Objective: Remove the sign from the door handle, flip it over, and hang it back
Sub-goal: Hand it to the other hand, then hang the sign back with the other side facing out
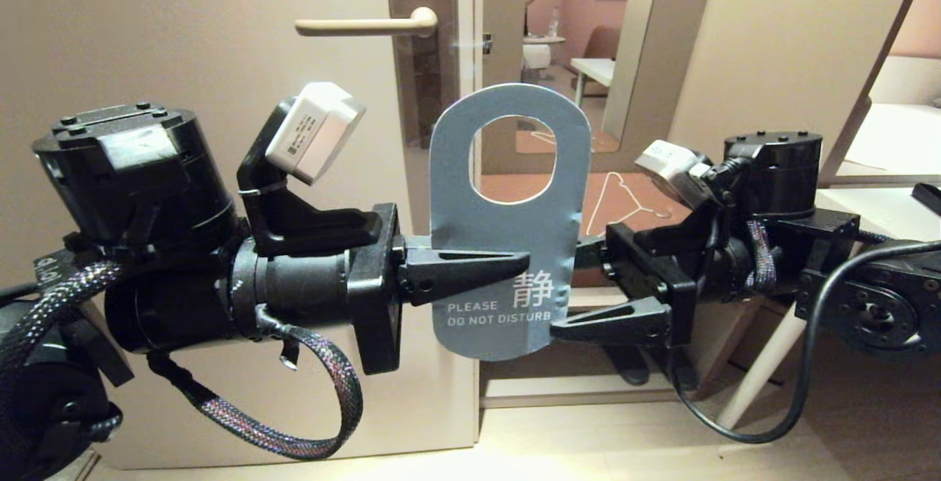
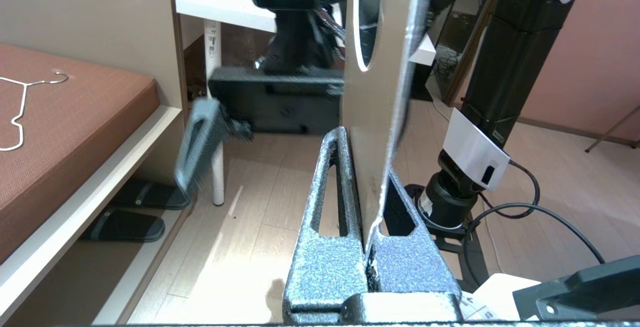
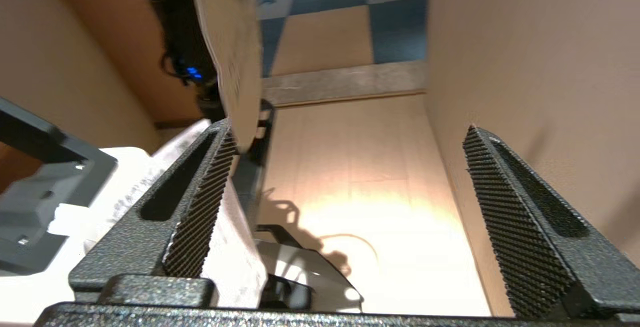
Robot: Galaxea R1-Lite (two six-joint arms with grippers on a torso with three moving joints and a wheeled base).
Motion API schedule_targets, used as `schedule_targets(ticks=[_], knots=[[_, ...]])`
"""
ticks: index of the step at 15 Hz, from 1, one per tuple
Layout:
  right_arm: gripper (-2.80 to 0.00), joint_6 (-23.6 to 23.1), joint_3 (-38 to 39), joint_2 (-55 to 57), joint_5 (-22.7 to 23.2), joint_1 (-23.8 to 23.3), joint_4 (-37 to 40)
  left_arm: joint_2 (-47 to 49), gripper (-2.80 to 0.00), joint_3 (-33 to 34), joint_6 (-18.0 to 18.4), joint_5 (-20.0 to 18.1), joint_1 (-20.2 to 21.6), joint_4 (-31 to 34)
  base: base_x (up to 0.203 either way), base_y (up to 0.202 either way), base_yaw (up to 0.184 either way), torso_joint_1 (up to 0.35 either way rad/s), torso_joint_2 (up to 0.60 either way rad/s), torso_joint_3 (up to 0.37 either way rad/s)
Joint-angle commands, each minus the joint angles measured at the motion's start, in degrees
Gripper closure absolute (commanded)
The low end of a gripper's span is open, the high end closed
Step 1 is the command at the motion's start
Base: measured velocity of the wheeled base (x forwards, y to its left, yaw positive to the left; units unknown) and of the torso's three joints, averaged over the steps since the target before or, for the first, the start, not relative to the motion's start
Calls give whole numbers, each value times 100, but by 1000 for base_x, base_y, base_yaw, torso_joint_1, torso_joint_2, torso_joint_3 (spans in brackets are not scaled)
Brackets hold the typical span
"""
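Note:
The sign point(image 1: 507, 231) hangs upright in mid-air before the door, its blue side with white "PLEASE DO NOT DISTURB" text facing me. My left gripper point(image 1: 514, 264) is shut on the sign's left edge; the left wrist view shows the sign point(image 2: 372, 132) edge-on, pinched in that gripper point(image 2: 367, 159). My right gripper point(image 1: 577, 293) stands open at the sign's lower right edge. In the right wrist view the sign's pale side point(image 3: 230, 67) lies beside one pad of the right gripper point(image 3: 350, 132), the other pad far off. The door handle point(image 1: 367, 25) is bare, up and to the left.
The beige door point(image 1: 184, 98) fills the left, its edge just behind the sign. Beyond is a brown cushioned bench point(image 2: 75, 117) with a white wire clothes hanger point(image 1: 621, 201) on it. Dark slippers point(image 2: 125, 224) lie under the bench. A white table leg point(image 2: 215, 117) stands nearby.

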Motion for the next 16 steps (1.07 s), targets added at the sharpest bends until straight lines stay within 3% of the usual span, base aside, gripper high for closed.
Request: schedule_targets(ticks=[1, 11, 12, 16], knots=[[-280, -4, 27, -42, 44, -197, -20, -74, 0, 68, -10, -20, 0, -25, 0, 0, 0, 0, 0, 0], [-280, -4, 404, -890, 47, -1358, -20, -403, 0, 421, 8, -2, 114, -25, 0, 0, 0, 0, 0, 0], [0, -2, 499, -980, 47, -1438, -20, -447, 0, 461, 8, -2, 123, -25, 0, 0, 0, 0, 0, 0], [0, -4, 620, -1187, -52, -1668, -27, -700, 0, 702, 18, 27, 123, -16, 0, 0, 0, 0, 0, 0]])
